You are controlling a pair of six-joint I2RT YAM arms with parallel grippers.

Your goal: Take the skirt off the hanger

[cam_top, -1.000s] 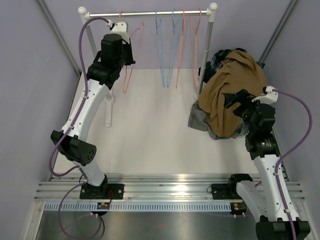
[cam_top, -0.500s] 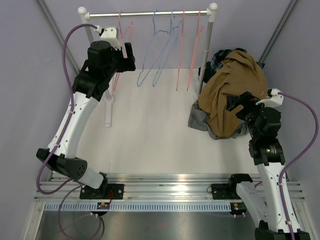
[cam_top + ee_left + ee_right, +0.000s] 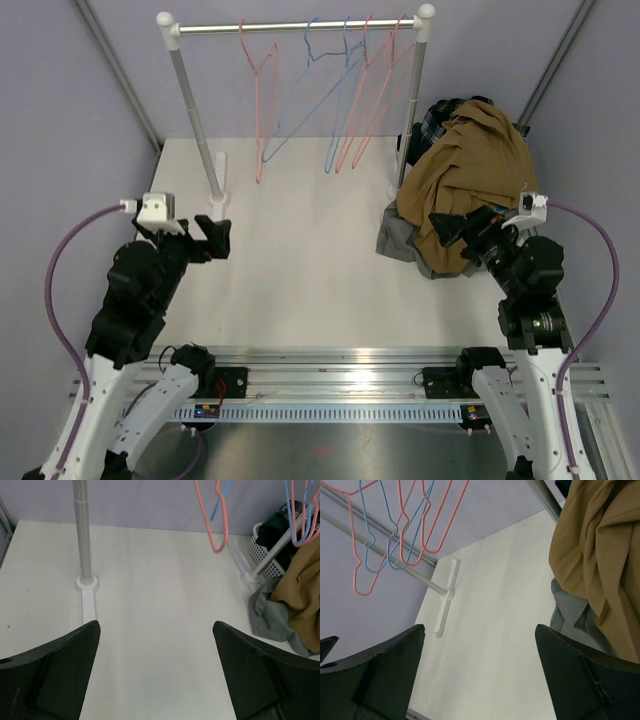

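Observation:
Several bare pink and blue wire hangers hang from the rail point(image 3: 300, 27); the leftmost is a pink hanger point(image 3: 257, 130). A brown garment point(image 3: 470, 160), the skirt as far as I can tell, lies draped over a heap of clothes at the right, off any hanger. It shows at the right edge of both wrist views point(image 3: 305, 590) point(image 3: 600, 555). My left gripper point(image 3: 210, 240) point(image 3: 155, 625) hovers open and empty over the table's near left. Beside the heap, my right gripper point(image 3: 458, 228) point(image 3: 480, 626) is open and empty too.
A grey garment point(image 3: 395, 235) spills from under the brown one onto the table. A white mesh basket point(image 3: 265, 545) stands behind the heap. The rack's left post point(image 3: 195, 120) and its foot point(image 3: 217, 190) stand ahead of my left gripper; lilac walls enclose the table.
My left gripper opened, let go of the pink hanger at the rail, and pulled back to the near left. The hangers swing. My right arm shifted slightly, still open.

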